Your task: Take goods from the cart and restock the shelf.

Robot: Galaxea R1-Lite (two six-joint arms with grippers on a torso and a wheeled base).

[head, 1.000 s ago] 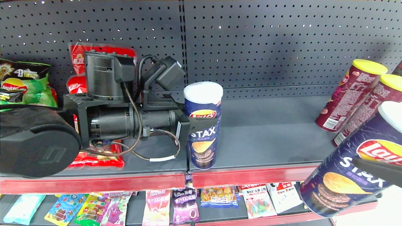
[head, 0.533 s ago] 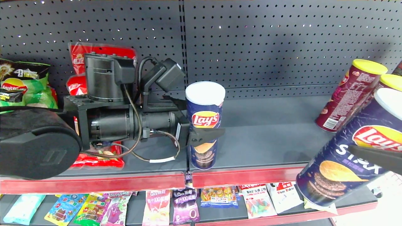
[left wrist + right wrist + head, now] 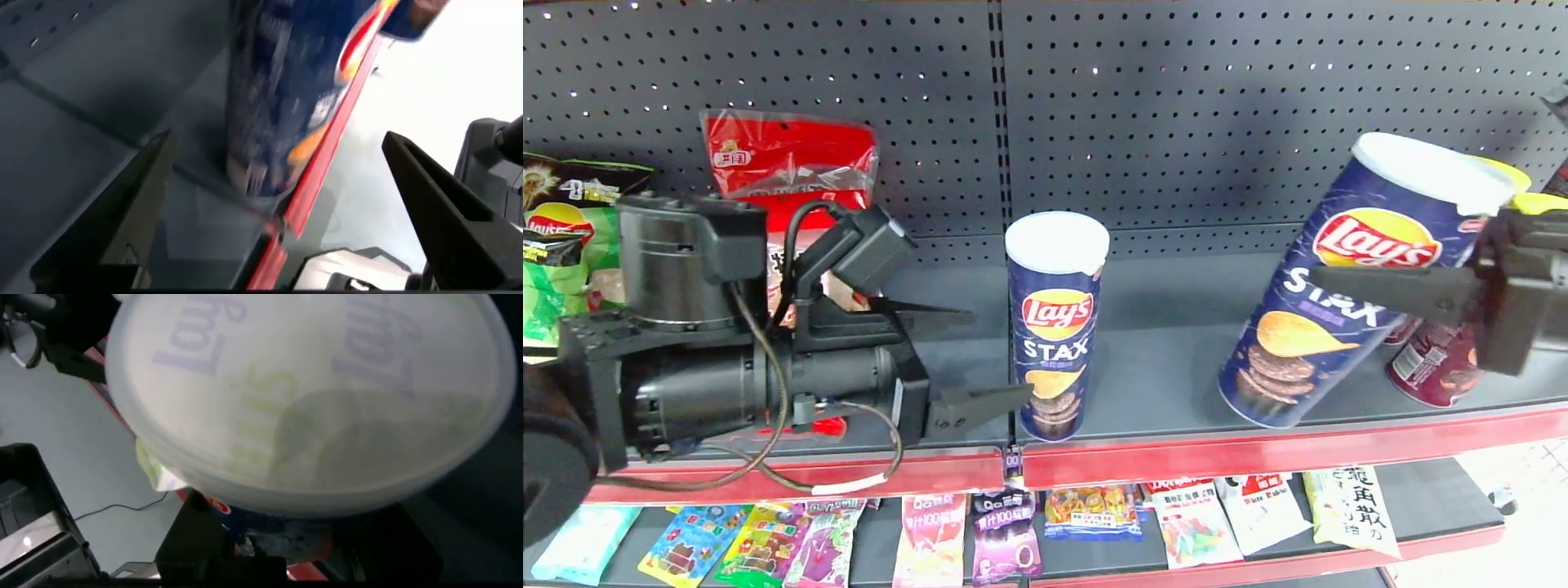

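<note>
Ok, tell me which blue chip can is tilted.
The right-hand blue can, held in the right gripper, leans; the middle blue can stands upright on the shelf.

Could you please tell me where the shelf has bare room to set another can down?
Bare shelf lies between the upright can and the tilted held can, running back to the pegboard. The right end is crowded with red cans; the left end with bags and the left gripper.

A maroon cylindrical chip can [image 3: 1429, 371], far right, is mostly hidden behind a tilted dark blue cardboard chip can [image 3: 1323, 278]. A green foil chip bag [image 3: 556, 245] is cut off at the left edge. An upright dark blue chip can [image 3: 278, 106] appears blurred in the left wrist view.
</note>
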